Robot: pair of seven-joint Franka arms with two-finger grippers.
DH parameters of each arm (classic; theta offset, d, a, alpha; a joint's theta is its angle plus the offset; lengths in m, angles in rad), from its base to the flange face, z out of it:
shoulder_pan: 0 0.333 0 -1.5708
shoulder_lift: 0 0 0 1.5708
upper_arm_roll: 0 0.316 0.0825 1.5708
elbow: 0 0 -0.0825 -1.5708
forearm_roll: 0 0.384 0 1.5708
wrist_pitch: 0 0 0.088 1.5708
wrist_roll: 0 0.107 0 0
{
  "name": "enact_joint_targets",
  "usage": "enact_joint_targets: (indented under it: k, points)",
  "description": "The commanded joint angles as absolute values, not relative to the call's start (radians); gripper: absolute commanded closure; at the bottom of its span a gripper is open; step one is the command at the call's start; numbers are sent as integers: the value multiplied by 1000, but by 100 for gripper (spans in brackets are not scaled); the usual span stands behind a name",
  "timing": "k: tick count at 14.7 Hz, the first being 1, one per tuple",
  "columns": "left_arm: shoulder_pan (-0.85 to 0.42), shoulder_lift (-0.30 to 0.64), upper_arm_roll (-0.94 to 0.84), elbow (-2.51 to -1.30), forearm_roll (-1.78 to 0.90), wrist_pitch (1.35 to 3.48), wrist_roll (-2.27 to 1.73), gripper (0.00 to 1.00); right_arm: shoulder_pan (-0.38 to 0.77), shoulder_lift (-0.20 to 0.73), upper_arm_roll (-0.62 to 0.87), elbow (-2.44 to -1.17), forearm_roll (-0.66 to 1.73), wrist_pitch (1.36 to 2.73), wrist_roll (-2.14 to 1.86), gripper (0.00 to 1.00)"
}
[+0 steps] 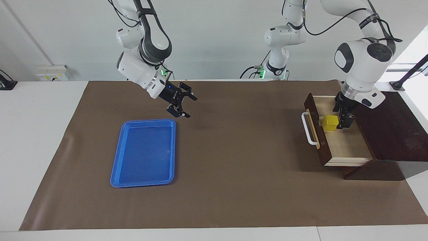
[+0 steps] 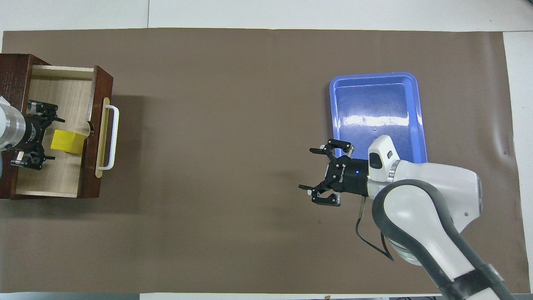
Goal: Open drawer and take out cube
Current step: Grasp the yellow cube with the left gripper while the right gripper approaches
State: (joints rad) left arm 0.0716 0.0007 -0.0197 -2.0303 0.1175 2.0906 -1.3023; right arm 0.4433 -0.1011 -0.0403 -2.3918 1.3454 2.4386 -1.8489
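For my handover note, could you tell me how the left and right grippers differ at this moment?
The left gripper is down inside the open drawer, beside the yellow cube; the right gripper is over bare mat, beside the blue tray. The left points steeply down; the right is tilted sideways. Both are open and hold nothing.
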Motion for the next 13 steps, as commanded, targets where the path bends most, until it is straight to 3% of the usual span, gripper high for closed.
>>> enact_joint_targets:
  k: [1, 4, 5, 7, 8, 10, 13]
  points:
    - [83, -12, -18, -2086, 104, 2151, -1315, 0, 534, -75, -44, -2378, 1526, 2493, -2014, 0]
    - [84, -11, -18, -2088, 104, 2151, -1316, 0, 587, -61, -44, -2338, 1537, 2494, -2060, 0]
    - [78, -6, -18, -2088, 104, 2152, -1327, 5, 616, -61, -44, -2333, 1537, 2496, -2078, 0]
    - [83, 0, -18, -2085, 104, 2154, -1350, 71, 621, -35, -44, -2304, 1537, 2477, -2117, 0]
    - [83, 2, -18, -2080, 104, 2154, -1347, 95, 618, -19, -44, -2272, 1537, 2458, -2118, 0]
    - [83, 15, -18, -2050, 104, 2135, -1345, 100, 603, 11, -48, -2224, 1525, 2393, -2120, 0]
    - [64, 93, -21, -1831, 104, 1914, -1351, 100, 529, 24, -49, -2198, 1484, 2230, -2121, 0]
